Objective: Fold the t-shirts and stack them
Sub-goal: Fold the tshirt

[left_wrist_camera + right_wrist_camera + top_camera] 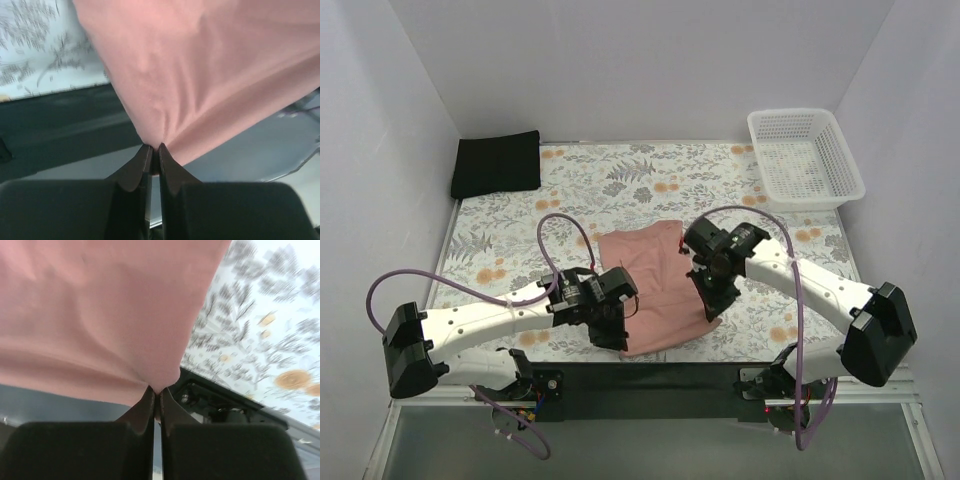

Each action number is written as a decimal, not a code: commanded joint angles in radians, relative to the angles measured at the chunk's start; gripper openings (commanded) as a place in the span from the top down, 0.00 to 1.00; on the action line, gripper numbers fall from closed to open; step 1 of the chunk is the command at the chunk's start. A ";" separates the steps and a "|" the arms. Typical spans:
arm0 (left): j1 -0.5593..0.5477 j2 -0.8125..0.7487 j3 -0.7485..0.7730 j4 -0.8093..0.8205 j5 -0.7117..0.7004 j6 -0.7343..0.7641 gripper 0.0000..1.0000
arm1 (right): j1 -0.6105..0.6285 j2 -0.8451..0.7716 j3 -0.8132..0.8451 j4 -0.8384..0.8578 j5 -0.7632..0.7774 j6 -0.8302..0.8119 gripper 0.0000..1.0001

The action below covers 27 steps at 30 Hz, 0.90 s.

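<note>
The dusty pink t-shirt [655, 285] lies partly folded at the table's near middle, its near edge lifted. My left gripper [617, 338] is shut on its near left corner, and the pink cloth [210, 75] fans out from the pinched jaws. My right gripper [712, 308] is shut on its near right corner, the pink cloth [100, 315] stretching away from the jaws. The black t-shirt [497, 164] sits folded at the far left corner, away from both grippers. The pink shirt's print is hidden.
A white lattice basket [805, 158] stands at the far right corner. The floral table cloth [620, 185] covers the table. White walls close in the left, back and right sides. The arm bases' black plate [650, 378] runs along the near edge.
</note>
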 commanded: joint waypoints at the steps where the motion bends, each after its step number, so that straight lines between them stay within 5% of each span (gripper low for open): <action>1: 0.109 0.019 0.085 -0.102 -0.047 0.134 1.00 | -0.028 0.092 0.169 -0.095 0.134 -0.071 0.99; 12: 0.344 0.038 0.248 -0.019 -0.055 0.339 1.00 | -0.086 0.287 0.573 -0.100 0.154 -0.182 0.99; 27: 0.616 0.176 0.322 0.125 -0.015 0.515 1.00 | -0.201 0.549 0.874 -0.095 0.117 -0.257 0.99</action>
